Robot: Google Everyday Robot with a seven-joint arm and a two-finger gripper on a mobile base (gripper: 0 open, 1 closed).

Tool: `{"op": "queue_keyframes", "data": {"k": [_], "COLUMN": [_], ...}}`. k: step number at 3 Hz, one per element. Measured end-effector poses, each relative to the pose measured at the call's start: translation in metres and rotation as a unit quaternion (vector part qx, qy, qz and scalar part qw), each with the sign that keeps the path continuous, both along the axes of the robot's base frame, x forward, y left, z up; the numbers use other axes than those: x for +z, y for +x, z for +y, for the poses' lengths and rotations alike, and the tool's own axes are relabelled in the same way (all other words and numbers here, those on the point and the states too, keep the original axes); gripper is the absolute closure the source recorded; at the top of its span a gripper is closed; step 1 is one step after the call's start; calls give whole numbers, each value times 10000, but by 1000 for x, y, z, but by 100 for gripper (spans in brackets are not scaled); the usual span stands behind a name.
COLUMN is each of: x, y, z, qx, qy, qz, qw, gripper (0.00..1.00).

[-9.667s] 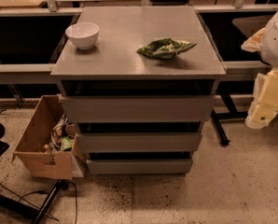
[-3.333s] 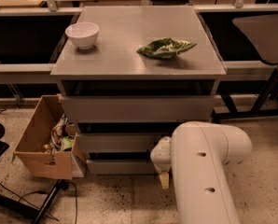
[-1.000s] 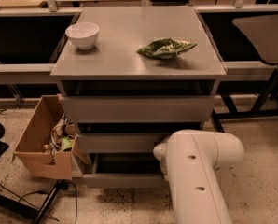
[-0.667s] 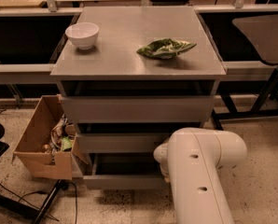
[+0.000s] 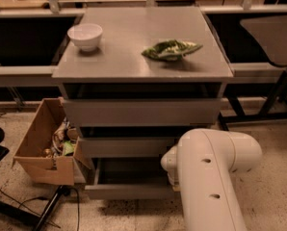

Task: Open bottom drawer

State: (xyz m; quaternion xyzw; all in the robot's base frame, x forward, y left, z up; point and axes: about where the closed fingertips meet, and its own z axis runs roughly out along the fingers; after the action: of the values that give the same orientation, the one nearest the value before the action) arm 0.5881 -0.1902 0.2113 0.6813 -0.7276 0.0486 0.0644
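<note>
Gripper (image 5: 170,173) of mine sits low against the cabinet (image 5: 134,57), at the right end of its lowest drawer, just above that drawer's front edge. Most of it is hidden behind my own white arm (image 5: 211,177), which fills the space in front of the cabinet's lower right corner; it is closed, but I cannot tell whether it has hold of anything.

The bottom drawer (image 5: 129,191) stands partly open. Its slim grey front juts forward of the two fronts above, and a strip of smooth grey tray shows behind it. Its right end disappears behind my arm.

The middle drawer front (image 5: 126,147) and the tall top drawer front (image 5: 141,112) sit further back in the cabinet, each with a dark gap above it.

On the cabinet's top, a white bowl (image 5: 85,36) stands upright near the middle of the left edge. A crumpled green packet (image 5: 171,49) lies right of the middle, well apart from the bowl.

Just beside the cabinet's left side, on the speckled floor (image 5: 273,191), is an open cardboard box (image 5: 37,150) with assorted small items inside; one flap reaches the left end of the middle drawer. Dark cables (image 5: 18,196) run across the floor in front of the box.
</note>
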Motion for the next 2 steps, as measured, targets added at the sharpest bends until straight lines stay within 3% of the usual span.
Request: {"op": "queue_keyframes", "data": {"k": [1,2], "x": [13,63], "y": [-9,-75], "z": [-24,-107], "qx": [-176,-869], "qy": [-185,-620], "qz": [26,392], "qw": [9997,9935], "gripper": [100,100]}}
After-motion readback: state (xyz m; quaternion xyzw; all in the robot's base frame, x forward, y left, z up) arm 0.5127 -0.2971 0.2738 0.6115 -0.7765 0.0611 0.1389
